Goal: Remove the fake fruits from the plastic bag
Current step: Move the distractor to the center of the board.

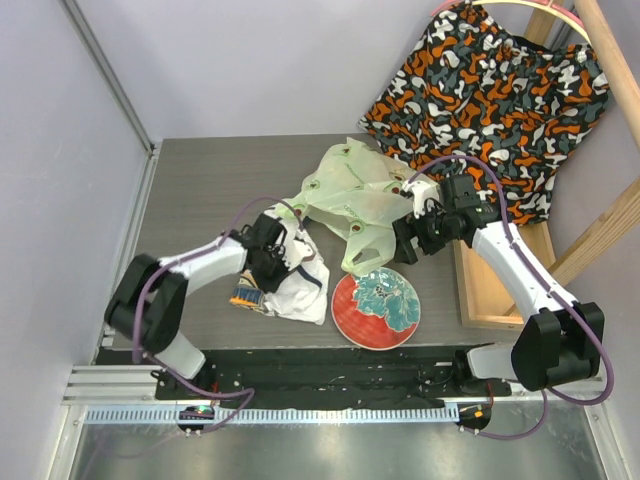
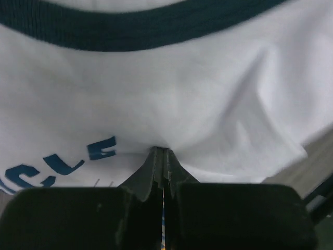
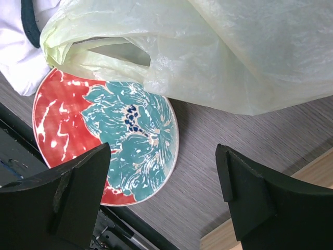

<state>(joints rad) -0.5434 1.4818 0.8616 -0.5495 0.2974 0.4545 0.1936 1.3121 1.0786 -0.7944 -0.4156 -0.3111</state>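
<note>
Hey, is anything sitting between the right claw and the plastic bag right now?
Nothing visible does. The open right claw hangs over the table, the plastic bag just ahead of it; the red plate lies off to the side.

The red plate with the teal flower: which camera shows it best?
The right wrist view: the red plate is large, its pattern sharp, though the plastic bag covers its upper edge. The top external view shows it small but nearly whole. The left wrist view shows none of it, just the white T-shirt.
</note>
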